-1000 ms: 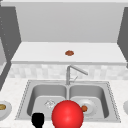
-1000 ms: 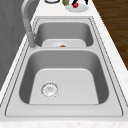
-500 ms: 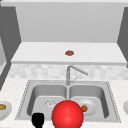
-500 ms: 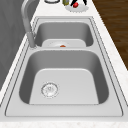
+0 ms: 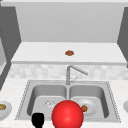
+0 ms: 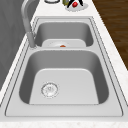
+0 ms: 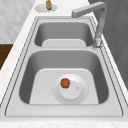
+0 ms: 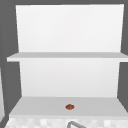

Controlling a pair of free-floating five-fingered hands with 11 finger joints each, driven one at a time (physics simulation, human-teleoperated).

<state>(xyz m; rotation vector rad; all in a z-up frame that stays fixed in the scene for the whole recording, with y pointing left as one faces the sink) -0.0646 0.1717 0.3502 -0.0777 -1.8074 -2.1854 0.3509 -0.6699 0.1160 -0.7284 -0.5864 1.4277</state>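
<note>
My left hand (image 5: 38,120) is a black shape low in the front view, at the sink's front rim before the left basin (image 5: 47,100). Right beside it hangs a big red ball (image 5: 67,115), which covers part of the rim and the divider. A white plate (image 5: 90,106) lies in the right basin with a small orange-red piece (image 5: 84,108) on it. That plate (image 7: 72,93) and the piece (image 7: 65,83) lie in the near basin in the right side view. The piece (image 6: 62,46) peeks over the divider in the left side view.
The faucet (image 5: 72,72) stands behind the divider, its spout swung toward the right basin. A brown item (image 5: 69,53) lies on the shelf above. One counter plate (image 5: 4,110) at the left holds brownish food, and another (image 6: 75,5) at the right holds a red item, with the dark fingers of my right hand around it and a green item behind the plate.
</note>
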